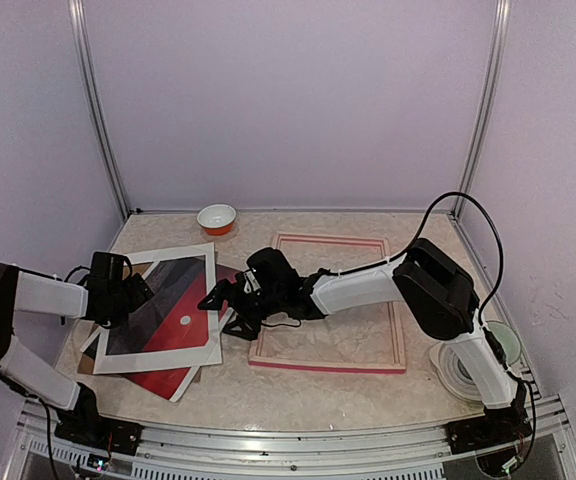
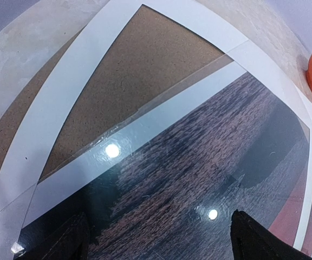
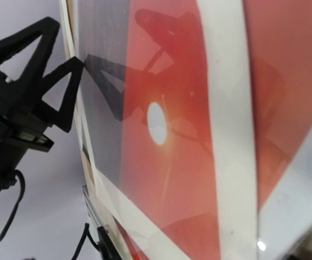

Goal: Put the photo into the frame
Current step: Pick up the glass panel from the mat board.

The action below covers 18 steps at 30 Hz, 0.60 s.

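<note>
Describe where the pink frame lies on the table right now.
In the top view, the frame lies flat right of centre under the right arm, with the photo just to its left and the orange bowl behind the photo.

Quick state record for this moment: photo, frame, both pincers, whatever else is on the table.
photo: left of table, under white mat, not in frame
frame: flat on table, right of photo, empty
left pincer: open, over mat's left side
right pincer: open, at mat's right edge
other: orange bowl at back
</note>
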{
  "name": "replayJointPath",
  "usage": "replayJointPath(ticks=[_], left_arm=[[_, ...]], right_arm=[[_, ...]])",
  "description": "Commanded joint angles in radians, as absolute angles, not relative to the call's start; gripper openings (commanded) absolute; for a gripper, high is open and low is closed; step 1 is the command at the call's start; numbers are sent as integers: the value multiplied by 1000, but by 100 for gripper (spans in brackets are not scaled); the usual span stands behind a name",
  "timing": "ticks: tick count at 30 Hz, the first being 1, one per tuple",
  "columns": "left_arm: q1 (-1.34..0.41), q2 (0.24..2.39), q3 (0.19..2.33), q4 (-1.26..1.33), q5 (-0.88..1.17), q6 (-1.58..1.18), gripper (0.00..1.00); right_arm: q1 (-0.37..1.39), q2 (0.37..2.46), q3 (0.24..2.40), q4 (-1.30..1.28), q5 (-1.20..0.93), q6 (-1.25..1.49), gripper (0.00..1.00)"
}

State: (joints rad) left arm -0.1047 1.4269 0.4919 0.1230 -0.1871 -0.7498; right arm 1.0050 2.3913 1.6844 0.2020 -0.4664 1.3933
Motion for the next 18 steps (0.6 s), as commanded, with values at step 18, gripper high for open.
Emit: replayJointPath(ticks=[18], left_arm=[[-114,1444,473,89,-158,-737,89]], right_arm=[[1002,2348,1690,220,-481,1386,96]])
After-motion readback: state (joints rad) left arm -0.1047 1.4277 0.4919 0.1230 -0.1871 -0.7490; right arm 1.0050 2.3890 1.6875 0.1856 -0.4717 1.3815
